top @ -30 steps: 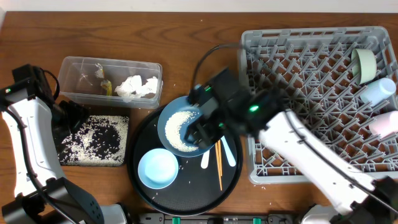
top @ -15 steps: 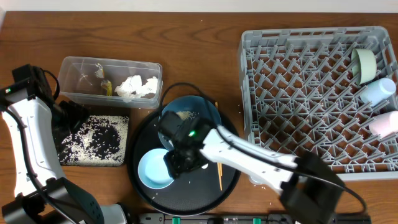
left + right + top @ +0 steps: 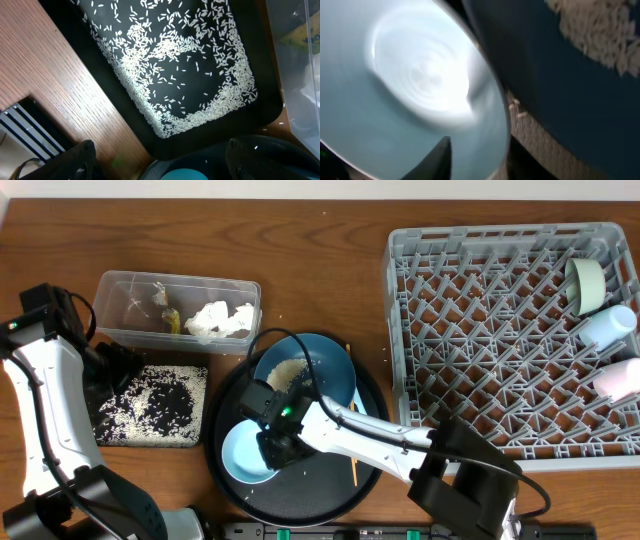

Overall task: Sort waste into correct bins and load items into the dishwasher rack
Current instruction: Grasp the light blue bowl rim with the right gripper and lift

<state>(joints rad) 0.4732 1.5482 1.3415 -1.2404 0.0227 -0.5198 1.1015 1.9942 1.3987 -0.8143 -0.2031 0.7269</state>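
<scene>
My right gripper (image 3: 274,447) is down on the round black tray at the light-blue bowl (image 3: 247,452). In the right wrist view its jaws (image 3: 477,152) are open and straddle the bowl's (image 3: 410,85) rim, one finger inside, one outside. The dark-blue dish (image 3: 318,375) with white rice (image 3: 290,373) sits just behind; it also shows in the right wrist view (image 3: 545,75). My left gripper (image 3: 118,363) is open and empty beside the flat black tray (image 3: 105,432) of rice grains (image 3: 170,65). The clear tub (image 3: 110,305) holds napkins (image 3: 222,320) and a wrapper (image 3: 166,317).
The grey rack (image 3: 500,330) at the right holds a pale-green bowl (image 3: 585,285), a pale-blue cup (image 3: 608,325) and a pink cup (image 3: 620,378) along its right side. Chopsticks (image 3: 353,465) and a white spoon (image 3: 358,402) lie on the round black tray (image 3: 300,490).
My right arm has come down and back toward me, from over the dark-blue dish to the light-blue bowl's rim. The left arm has not moved.
</scene>
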